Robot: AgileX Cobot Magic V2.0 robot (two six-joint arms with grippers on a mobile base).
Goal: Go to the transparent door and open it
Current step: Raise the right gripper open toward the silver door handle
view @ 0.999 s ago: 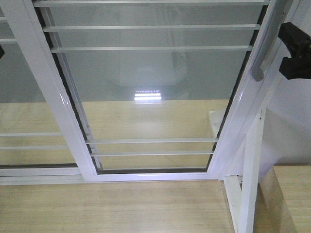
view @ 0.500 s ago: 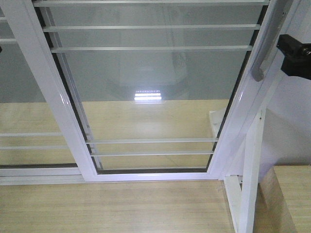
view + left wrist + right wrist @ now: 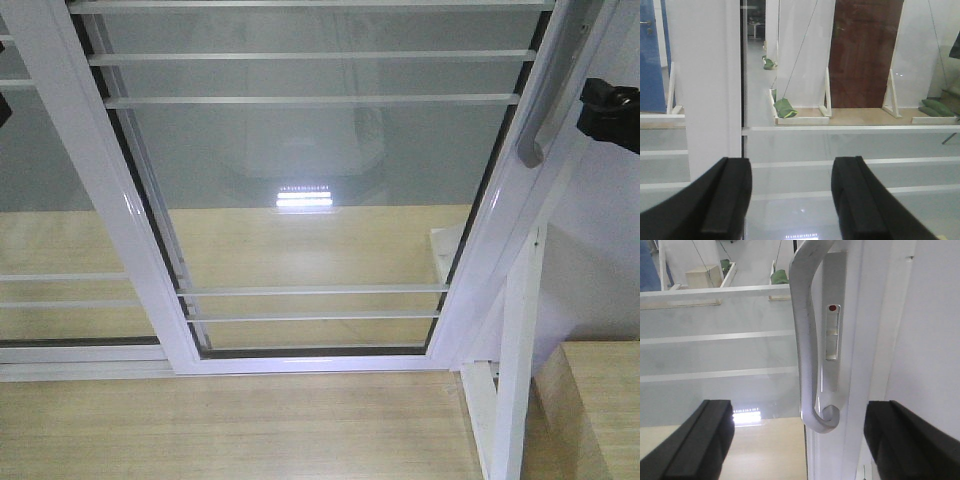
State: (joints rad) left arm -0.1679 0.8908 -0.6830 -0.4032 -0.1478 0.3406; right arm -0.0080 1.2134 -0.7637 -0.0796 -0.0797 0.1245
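At the right stile: a curved grey bar handle (image 3: 807, 340) runs down the glossy white frame of the tall transparent door (image 3: 320, 180), which fills the front view and looks shut.
Right gripper (image 3: 807, 437): black fingers spread wide, framing the handle's lower end without touching it, presumably lined up to close round the bar.
Left gripper (image 3: 790, 200): fingers apart and empty, facing the glass beside a white upright, out of the way.
Next step, my guess: move in, clamp the bar, slide the panel leftward.
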